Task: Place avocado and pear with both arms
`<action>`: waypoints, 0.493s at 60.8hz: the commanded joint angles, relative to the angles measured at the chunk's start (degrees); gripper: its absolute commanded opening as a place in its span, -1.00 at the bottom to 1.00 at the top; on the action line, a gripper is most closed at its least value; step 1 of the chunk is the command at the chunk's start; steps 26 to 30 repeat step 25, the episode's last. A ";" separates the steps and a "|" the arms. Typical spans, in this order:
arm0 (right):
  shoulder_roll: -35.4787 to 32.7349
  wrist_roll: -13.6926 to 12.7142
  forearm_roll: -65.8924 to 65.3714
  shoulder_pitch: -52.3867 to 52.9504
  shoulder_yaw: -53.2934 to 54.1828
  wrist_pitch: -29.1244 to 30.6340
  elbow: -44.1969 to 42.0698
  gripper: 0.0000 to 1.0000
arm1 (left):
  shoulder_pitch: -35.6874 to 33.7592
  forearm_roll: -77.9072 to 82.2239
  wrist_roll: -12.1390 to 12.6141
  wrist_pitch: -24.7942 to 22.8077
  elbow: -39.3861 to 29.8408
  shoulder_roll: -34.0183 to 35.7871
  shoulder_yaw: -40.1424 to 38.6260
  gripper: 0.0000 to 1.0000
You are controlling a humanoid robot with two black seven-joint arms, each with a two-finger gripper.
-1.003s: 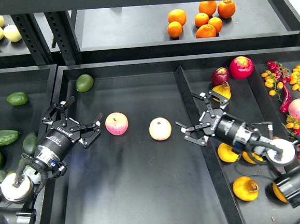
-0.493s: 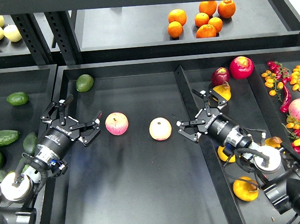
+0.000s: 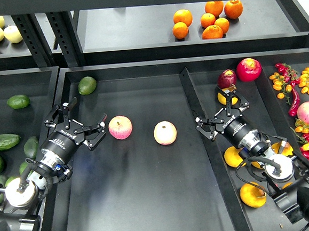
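Here the left pincer point(image 3: 78, 124) hangs over the left part of the middle tray point(image 3: 145, 202), its fingers spread wide and holding nothing. A pink apple point(image 3: 120, 127) lies just beside its fingertips, and a paler yellow-pink apple point(image 3: 165, 133) lies further toward the tray's centre. The avocado point(image 3: 87, 85) rests in the tray's far left corner, just beyond the left pincer's far fingertip.

The right pincer point(image 3: 221, 114) hangs just past the divider point(image 3: 198, 128) at the tray's right edge, over the right-hand compartment, likewise spread wide and empty. The pear point(image 3: 227, 96) lies directly behind it near the compartment's far edge, partly hidden by the fingers; whether they touch cannot be told. A dark red apple point(image 3: 227, 78) sits just beyond the pear.

Oranges point(image 3: 206, 19) sit on the upper shelf point(image 3: 126, 32).
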 commanded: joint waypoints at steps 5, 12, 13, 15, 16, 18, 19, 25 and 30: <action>0.00 0.00 0.00 0.01 0.00 0.00 0.09 0.98 | -0.27 -0.01 0.03 0.00 0.07 0.00 0.83 0.98; 0.00 -0.09 0.00 0.01 0.00 0.00 0.09 0.98 | -0.27 -0.01 0.03 0.00 0.07 0.00 1.44 0.98; 0.00 -0.09 0.00 0.01 0.09 0.00 0.09 0.98 | -0.27 -0.01 0.03 0.00 0.07 0.00 1.44 0.98; 0.00 0.00 0.00 0.01 0.09 0.00 0.09 0.98 | -0.27 -0.01 0.03 0.00 -0.02 0.00 1.53 0.98; 0.00 -0.09 0.00 0.01 0.09 0.00 0.18 0.98 | -0.27 -0.01 0.03 0.00 -0.02 0.00 1.53 0.98; 0.00 0.00 0.09 0.01 0.09 0.00 0.18 0.98 | -0.27 -0.01 0.11 0.00 -0.02 0.00 1.53 0.98; 0.00 0.00 0.00 0.10 0.09 0.00 0.18 0.98 | -0.27 -0.01 0.11 0.00 -0.02 0.00 1.53 0.98; 0.00 0.00 0.00 0.01 0.52 0.00 0.35 0.98 | -0.27 -0.01 0.20 0.00 -0.10 0.00 1.53 0.98; 0.00 0.00 0.00 0.01 0.52 0.00 0.35 0.98 | -0.27 -0.01 0.20 0.00 -0.10 0.00 1.53 0.98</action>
